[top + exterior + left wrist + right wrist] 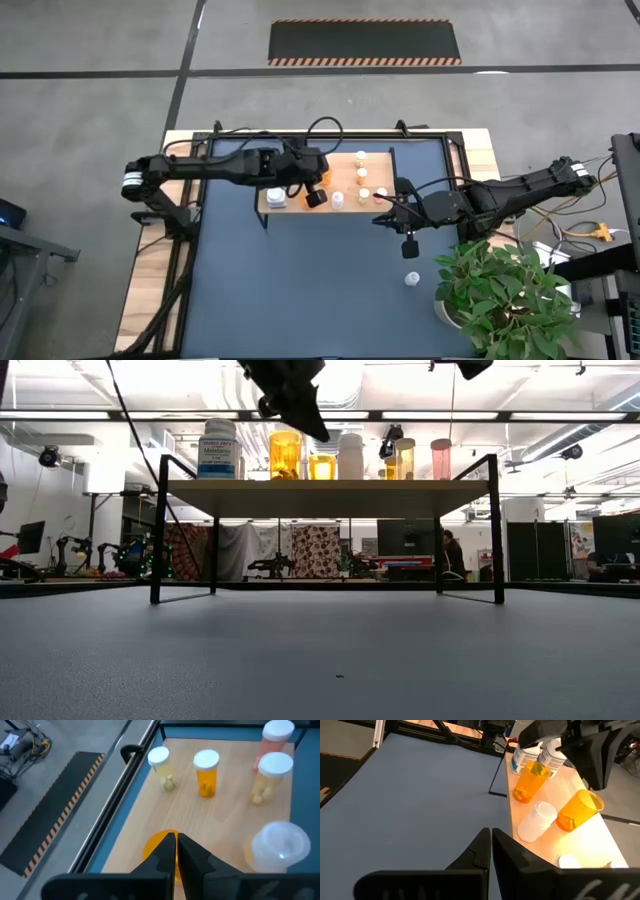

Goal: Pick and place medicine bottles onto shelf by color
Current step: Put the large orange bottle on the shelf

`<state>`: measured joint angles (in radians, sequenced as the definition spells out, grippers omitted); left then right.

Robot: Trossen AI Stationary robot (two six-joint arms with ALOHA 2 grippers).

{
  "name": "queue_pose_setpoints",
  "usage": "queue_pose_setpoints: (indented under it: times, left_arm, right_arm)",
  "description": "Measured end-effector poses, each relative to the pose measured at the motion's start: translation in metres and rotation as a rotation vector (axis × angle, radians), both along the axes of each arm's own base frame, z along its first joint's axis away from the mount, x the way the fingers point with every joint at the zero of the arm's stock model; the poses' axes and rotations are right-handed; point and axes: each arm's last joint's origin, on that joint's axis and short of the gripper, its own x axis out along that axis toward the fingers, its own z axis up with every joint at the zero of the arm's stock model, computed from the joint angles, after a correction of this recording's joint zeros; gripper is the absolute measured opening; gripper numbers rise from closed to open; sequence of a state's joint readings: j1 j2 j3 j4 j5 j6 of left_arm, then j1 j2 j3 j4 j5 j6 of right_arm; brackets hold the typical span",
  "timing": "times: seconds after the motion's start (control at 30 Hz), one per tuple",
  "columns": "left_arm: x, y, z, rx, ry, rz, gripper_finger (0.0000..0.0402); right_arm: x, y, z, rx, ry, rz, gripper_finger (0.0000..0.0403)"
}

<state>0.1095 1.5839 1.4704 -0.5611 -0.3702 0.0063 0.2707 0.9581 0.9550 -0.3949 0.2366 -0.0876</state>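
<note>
Shelf carrying bottles beneath left tool, fingers together, empty. Right tool, fingers together, just beside shelf; one white bottle on tabletop near it.

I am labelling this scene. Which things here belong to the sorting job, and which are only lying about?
Part of the job: medicine bottles, lone white bottle on the tabletop, shelf, left gripper, right gripper.

Lying about: potted plant, striped floor mat.
</note>
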Motion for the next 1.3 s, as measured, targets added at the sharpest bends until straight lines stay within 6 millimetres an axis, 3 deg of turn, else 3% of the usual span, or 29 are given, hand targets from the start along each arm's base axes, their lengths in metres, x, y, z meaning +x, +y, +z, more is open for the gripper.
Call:
queue_pose_setpoints:
  times: [0.27,0.67,1.1,1.3]
  left_arm:
    - [0.007,0.002,-0.014,-0.003,0.053,0.006,0.0000]
    - [-0.002,0.001,-0.019,-0.043,0.133,0.045,0.0000]
    - [-0.009,-0.003,0.001,-0.036,0.074,0.035,0.0000]
    - [-0.024,-0.031,0.018,-0.024,-0.025,-0.048,0.0000]
  right_arm:
    - [-0.001,0.000,-0.002,0.015,0.019,-0.011,0.0009]
    - [-0.001,0.000,-0.002,0.019,0.020,-0.013,0.0009]
    - [0.000,0.000,-0.002,0.028,0.022,-0.017,0.0009]
    - [0.011,0.003,-0.002,0.047,-0.030,-0.019,0.0009]
